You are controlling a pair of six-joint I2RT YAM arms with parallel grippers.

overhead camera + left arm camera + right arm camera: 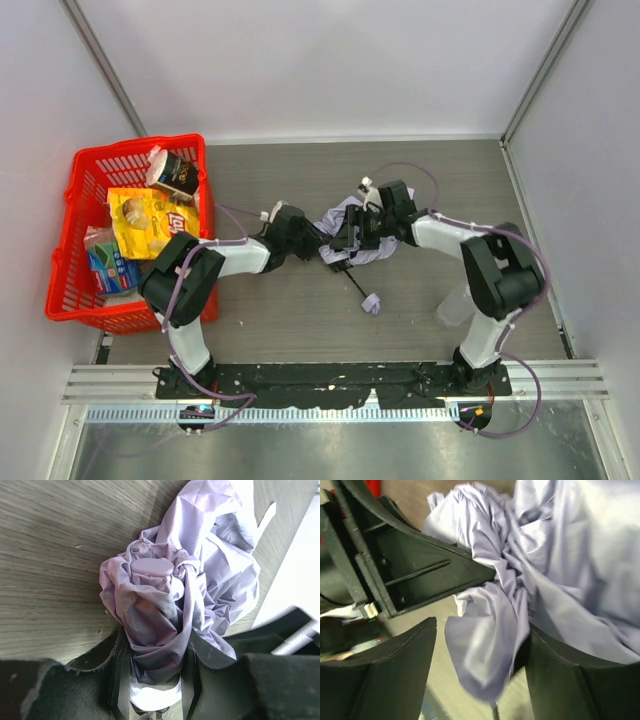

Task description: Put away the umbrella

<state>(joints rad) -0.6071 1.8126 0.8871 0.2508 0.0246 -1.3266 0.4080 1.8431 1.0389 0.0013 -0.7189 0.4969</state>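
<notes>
While crumpled, umbrella (165, 605) within left jaws.

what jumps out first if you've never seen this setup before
The crumpled lavender umbrella in the middle of the table draws the eye first, with both arms meeting over it. The left gripper pinches a bunch of its fabric, while the right gripper stands open around another fold. Next comes the red basket at the table's left edge, packed with snack packets.
</notes>
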